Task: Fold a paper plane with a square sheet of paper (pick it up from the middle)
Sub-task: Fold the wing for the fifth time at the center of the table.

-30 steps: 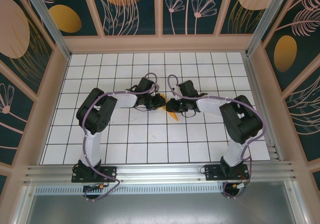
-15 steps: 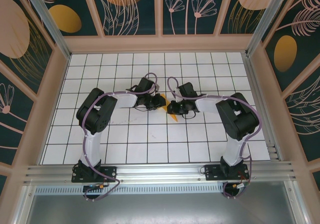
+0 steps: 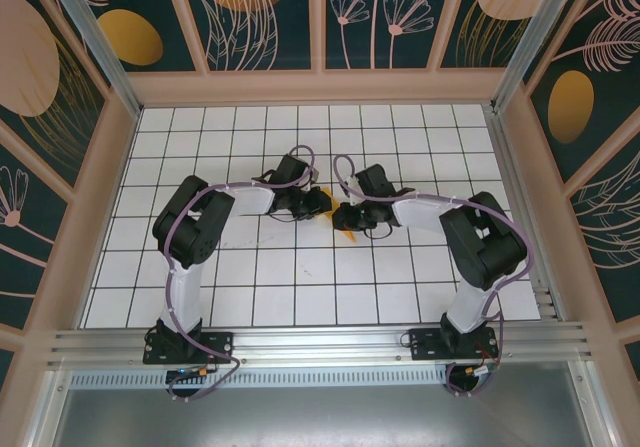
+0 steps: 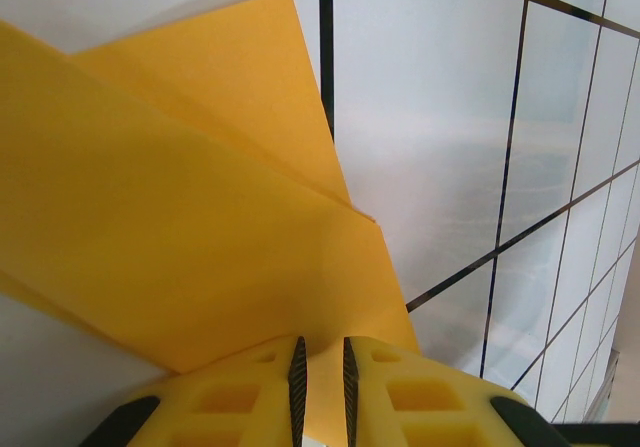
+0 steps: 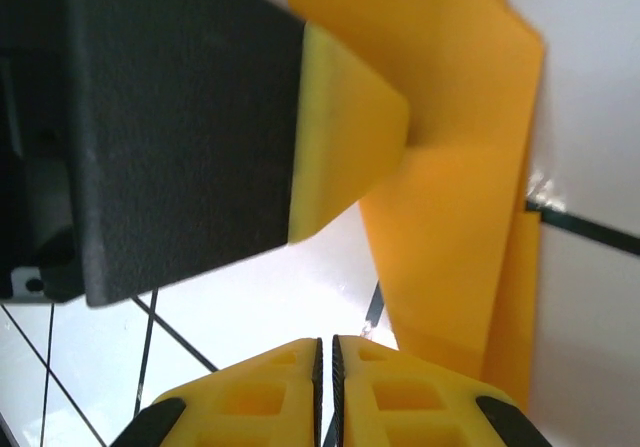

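Our left fingers [image 4: 297,362] are pinching the folded orange paper [image 4: 200,197] at its edge, and a sliver of it shows in the narrow slot between them. The sheet lies creased into layers on the counter [image 3: 300,272], near the middle and between the two arms. Our right fingers [image 5: 315,355] are pressed together, with no paper between them that we can see (the sheet sits just beyond their tips, to the right). Over the last second the right arm has moved a little toward the near side of the sheet, so the top view shows less of the near orange tip than before, while the left has kept its hold. We take this as a crease being pressed flat, one fold under way and more still to make.
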`<action>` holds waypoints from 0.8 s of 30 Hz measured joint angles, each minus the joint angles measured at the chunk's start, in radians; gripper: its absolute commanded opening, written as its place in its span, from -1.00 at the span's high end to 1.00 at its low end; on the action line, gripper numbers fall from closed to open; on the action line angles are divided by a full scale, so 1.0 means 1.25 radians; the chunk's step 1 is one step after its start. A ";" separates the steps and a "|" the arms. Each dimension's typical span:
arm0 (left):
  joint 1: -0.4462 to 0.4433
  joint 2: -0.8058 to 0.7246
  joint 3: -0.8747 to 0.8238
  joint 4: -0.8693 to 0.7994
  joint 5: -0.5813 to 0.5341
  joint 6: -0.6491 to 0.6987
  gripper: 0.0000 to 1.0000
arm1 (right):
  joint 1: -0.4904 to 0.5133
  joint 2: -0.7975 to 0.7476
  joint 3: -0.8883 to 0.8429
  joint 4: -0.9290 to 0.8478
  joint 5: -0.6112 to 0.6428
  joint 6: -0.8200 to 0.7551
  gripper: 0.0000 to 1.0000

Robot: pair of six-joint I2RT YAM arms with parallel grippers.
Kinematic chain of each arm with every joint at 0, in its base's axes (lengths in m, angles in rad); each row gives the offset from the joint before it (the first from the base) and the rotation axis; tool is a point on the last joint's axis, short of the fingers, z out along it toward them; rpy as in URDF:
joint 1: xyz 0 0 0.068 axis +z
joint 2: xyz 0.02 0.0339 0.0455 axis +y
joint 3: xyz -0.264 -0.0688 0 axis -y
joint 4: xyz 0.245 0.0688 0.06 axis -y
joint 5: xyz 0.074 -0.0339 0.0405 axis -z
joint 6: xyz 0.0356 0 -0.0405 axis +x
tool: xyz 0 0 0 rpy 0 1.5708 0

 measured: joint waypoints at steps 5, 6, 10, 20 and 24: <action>0.000 0.000 0.000 0.000 0.000 0.000 0.57 | 0.003 0.002 -0.008 -0.019 0.005 -0.003 0.80; 0.000 0.000 0.000 0.000 0.000 0.000 0.56 | 0.003 0.003 -0.011 -0.022 0.007 -0.003 0.80; 0.000 0.000 0.000 0.000 0.000 0.000 0.56 | -0.005 0.009 -0.027 -0.025 0.010 -0.003 0.81; -0.001 0.001 0.004 -0.007 -0.002 0.006 0.57 | -0.027 0.009 -0.066 0.030 -0.028 -0.003 0.81; -0.003 0.001 0.006 -0.011 -0.007 0.009 0.56 | -0.038 0.008 -0.091 0.072 -0.055 -0.003 0.82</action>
